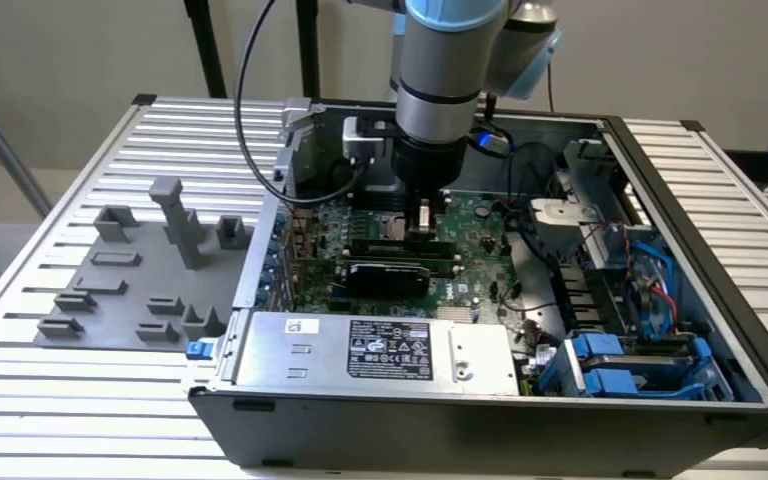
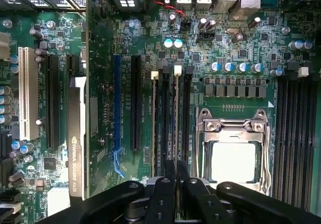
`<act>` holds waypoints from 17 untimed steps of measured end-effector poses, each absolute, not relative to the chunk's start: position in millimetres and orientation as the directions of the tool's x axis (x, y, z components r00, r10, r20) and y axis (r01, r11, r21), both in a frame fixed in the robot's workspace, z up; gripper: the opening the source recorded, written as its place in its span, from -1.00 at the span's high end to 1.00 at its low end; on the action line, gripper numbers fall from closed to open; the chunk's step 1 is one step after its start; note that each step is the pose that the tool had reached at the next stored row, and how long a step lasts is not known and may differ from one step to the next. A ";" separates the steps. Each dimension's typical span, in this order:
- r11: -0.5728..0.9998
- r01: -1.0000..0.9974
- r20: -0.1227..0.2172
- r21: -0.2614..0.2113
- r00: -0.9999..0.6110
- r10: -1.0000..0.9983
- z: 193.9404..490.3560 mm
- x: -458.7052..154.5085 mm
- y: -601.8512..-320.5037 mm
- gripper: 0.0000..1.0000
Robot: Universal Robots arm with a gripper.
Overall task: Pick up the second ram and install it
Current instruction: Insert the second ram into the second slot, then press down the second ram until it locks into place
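Your gripper (image 2: pixel 176 176) stands inside the open computer case (image 1: pixel 704 200), low over the motherboard (image 2: pixel 241 43). Its fingers (image 2: pixel 170 171) are drawn narrow and pinch the second ram (image 2: pixel 176 133) edge-on, directly above the memory slots (image 2: pixel 170 113). From the ram, the CPU socket (image 2: pixel 233 153) lies at three o'clock in the wrist picture. Gray holder blocks (image 1: pixel 144 260) sit outside the case at nine o'clock.

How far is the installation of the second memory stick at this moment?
Done: the long thin green memory stick with dark chips stands edge-up at the black memory slots of the large green motherboard. In hand: the black gripper looks shut on its top edge. Left: releasing it; whether it is fully seated cannot be seen.
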State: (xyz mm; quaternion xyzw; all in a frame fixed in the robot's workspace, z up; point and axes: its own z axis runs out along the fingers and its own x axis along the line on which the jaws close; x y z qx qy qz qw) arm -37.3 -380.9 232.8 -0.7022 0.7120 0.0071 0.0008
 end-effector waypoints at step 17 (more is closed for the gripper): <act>0.016 -1.000 -0.011 0.009 -0.017 -1.000 228.8 -38.0 -379.6 1.00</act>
